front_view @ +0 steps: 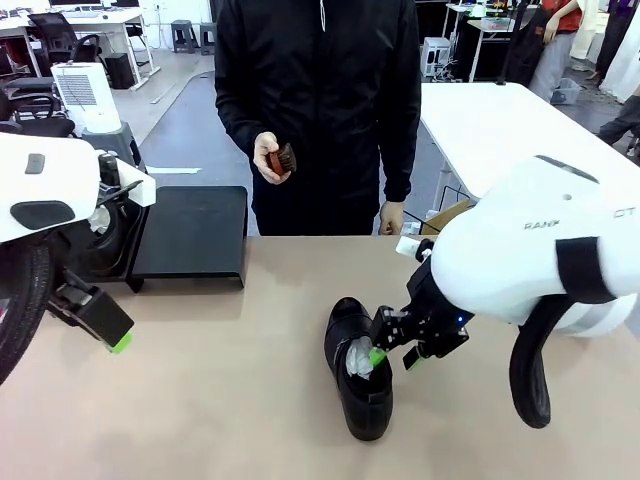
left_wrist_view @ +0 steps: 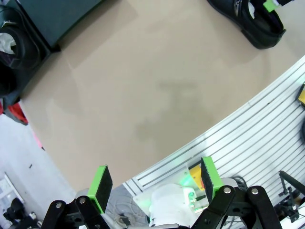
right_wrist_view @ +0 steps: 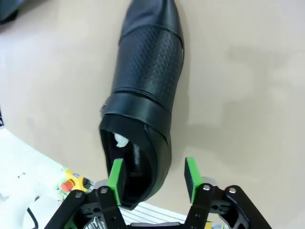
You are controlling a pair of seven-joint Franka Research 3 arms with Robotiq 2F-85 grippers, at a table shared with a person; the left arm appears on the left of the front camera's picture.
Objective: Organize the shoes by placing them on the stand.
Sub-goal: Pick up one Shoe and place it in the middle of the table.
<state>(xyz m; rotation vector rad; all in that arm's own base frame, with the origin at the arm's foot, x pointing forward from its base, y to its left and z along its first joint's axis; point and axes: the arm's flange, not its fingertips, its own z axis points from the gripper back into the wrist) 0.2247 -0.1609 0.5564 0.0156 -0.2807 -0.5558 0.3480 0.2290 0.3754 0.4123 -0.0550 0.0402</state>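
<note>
your right gripper [front_view: 393,358] is lowest and nearest, over the heel end of a black shoe [front_view: 360,395] lying on the bench [front_view: 200,400].
- shoe: flat on its sole, a little right of the bench's middle, toe towards the far edge, heel towards the near edge. a white paper wad [right_wrist_view: 121,140] sits inside the opening.
- right gripper [right_wrist_view: 153,177]: released. its jaws straddle one side wall of the shoe [right_wrist_view: 147,71] at the heel, one green pad [right_wrist_view: 116,180] over the opening and the other outside. bench surface shows between that outer pad and the leather, so nothing is clamped.
- left gripper [front_view: 115,338]: near the bench's left edge, above bare surface, well apart from the shoe. in your left wrist view the left gripper [left_wrist_view: 155,177] stands wide apart with nothing between the pads.
- stand [front_view: 190,235]: at the far left corner of the bench. its right panel is bare.
- second shoe [front_view: 100,245]: on the left part of the stand, partly hidden behind your left arm. the left wrist view shows this second shoe [left_wrist_view: 14,52] beside the stand's [left_wrist_view: 62,19] bare panel.
- person: at the far edge, one hand [front_view: 268,160] holding a small brown brush [front_view: 286,158] at waist height, the other hand [front_view: 392,216] low by the far edge.
</note>
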